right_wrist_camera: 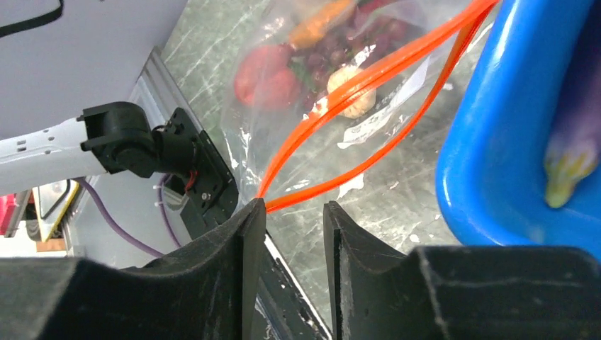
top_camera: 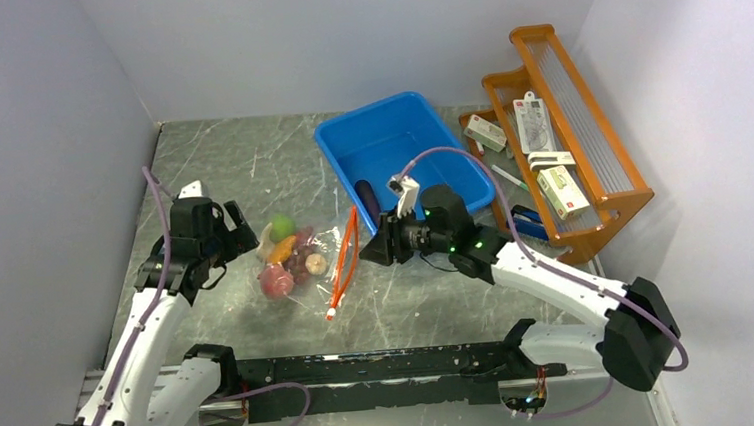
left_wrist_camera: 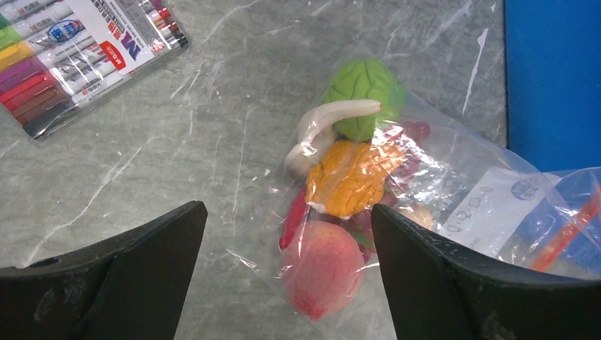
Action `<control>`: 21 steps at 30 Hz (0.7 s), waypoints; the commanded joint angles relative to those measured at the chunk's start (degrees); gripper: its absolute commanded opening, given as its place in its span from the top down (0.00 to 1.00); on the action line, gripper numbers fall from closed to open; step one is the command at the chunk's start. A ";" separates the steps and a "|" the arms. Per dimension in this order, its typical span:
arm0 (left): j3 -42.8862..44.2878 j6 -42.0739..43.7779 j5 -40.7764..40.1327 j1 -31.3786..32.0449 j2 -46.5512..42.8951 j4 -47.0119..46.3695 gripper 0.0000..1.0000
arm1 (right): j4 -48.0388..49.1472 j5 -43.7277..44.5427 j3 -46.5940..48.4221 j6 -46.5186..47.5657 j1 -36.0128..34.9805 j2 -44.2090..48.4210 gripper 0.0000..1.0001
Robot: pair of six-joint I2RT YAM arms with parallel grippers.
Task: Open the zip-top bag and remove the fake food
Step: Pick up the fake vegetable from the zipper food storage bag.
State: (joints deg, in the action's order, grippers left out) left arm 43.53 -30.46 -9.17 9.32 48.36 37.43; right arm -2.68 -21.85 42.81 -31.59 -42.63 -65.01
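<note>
Jaws on the left arm (top_camera: 146, 334) are fully released, spread wide above the closed end of the zip-top bag (top_camera: 302, 268), grasping nothing. Jaws on the right arm (top_camera: 548, 276) are half closed with a narrow gap. The red-orange zip strip shows at the edge of this gap, and I cannot tell whether they touch it.

The bag lies flat in the middle of the counter (top_camera: 239, 162). Its mouth gapes toward the blue bin (top_camera: 403, 136), whose near left corner is just beside the strip. Bare counter shows behind the bag and between it and the front rail (top_camera: 384, 368).

The fake food (top_camera: 291, 254) is inside the bag: a green ball (left_wrist_camera: 365, 92), an orange piece (left_wrist_camera: 347, 177), a peach (left_wrist_camera: 319, 269), dark grapes (right_wrist_camera: 375, 35) and a beige bulb (right_wrist_camera: 351, 92). A purple eggplant (top_camera: 367, 196) rests in the bin. A marker pack (left_wrist_camera: 85, 49) lies on the counter, apart from the bag. A wooden rack (top_camera: 625, 199) with small boxes stands right of the bin.
</note>
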 commanded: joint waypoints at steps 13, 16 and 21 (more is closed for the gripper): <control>-1.27 -0.12 0.69 -0.36 0.68 -2.07 0.01 | 1.65 2.80 5.69 -5.64 -4.61 -15.87 0.70; -0.09 0.02 1.03 -0.36 3.68 -0.58 0.01 | 0.19 2.35 8.14 -5.80 -4.94 -19.60 0.71; -0.50 0.92 3.71 -0.36 5.44 -1.83 0.01 | 5.75 -0.63 10.23 -7.94 -6.96 -25.27 0.72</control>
State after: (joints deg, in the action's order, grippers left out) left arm 43.11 -30.44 -8.58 9.32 53.58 37.32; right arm 0.10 -20.56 50.59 -38.44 -47.68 -86.83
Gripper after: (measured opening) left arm 0.992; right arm 0.284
